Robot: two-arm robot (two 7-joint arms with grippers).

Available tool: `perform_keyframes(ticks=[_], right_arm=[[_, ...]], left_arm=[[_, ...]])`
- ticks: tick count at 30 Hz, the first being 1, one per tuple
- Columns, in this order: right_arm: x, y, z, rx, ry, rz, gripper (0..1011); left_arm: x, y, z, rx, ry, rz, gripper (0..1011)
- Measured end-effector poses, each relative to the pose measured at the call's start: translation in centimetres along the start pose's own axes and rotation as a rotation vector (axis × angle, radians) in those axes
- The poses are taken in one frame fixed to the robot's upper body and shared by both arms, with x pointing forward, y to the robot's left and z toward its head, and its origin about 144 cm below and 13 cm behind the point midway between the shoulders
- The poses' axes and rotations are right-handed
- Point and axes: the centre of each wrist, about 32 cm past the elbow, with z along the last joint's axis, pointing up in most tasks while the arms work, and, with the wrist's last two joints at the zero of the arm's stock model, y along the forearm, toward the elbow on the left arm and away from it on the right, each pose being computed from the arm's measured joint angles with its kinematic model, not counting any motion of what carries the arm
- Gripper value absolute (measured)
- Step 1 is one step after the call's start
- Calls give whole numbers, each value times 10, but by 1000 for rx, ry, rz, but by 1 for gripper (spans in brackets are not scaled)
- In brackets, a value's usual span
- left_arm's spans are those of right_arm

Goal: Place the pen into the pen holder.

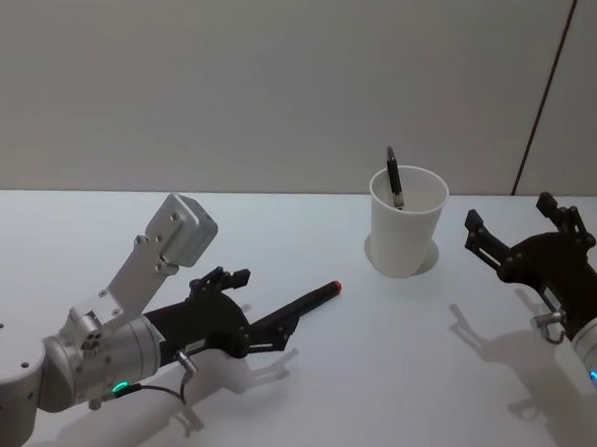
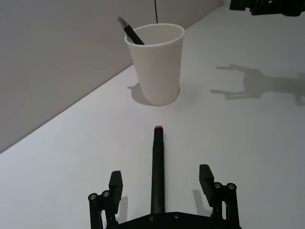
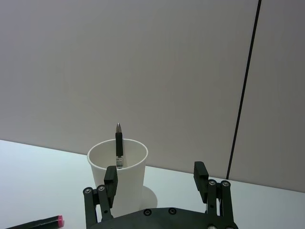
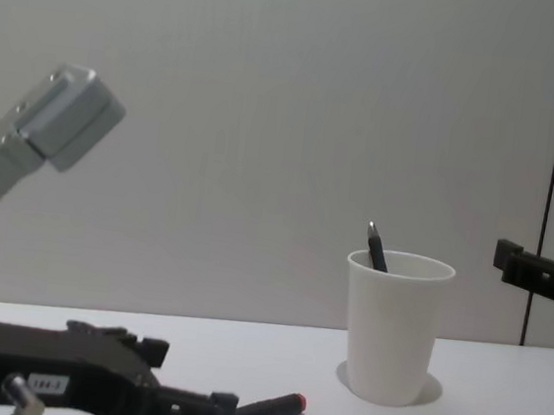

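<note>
Pen holder (image 1: pixel 407 224): far centre of the counter (image 1: pixel 78 232); dark pen (image 1: pixel 394 178) leaned inside, lower part hidden.
Red-tipped pen (image 1: pixel 309 301): lay between the wide-spread left claw (image 2: pixel 160 172); near end hidden.
Right claw (image 3: pixel 156 170): wide, right of holder.

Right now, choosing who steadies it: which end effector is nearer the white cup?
Right. The right end effector is just right of the cup; the left end effector is farther off, around the red-tipped pen.
</note>
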Motion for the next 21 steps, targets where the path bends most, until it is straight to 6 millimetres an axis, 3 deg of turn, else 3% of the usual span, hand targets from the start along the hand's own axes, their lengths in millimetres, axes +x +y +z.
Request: perform_keyframes(ticks=[21], right_arm=[[0, 0, 0, 0, 0, 0, 1001]], left_arm=[[8, -8, -8, 103, 38, -14, 1001]])
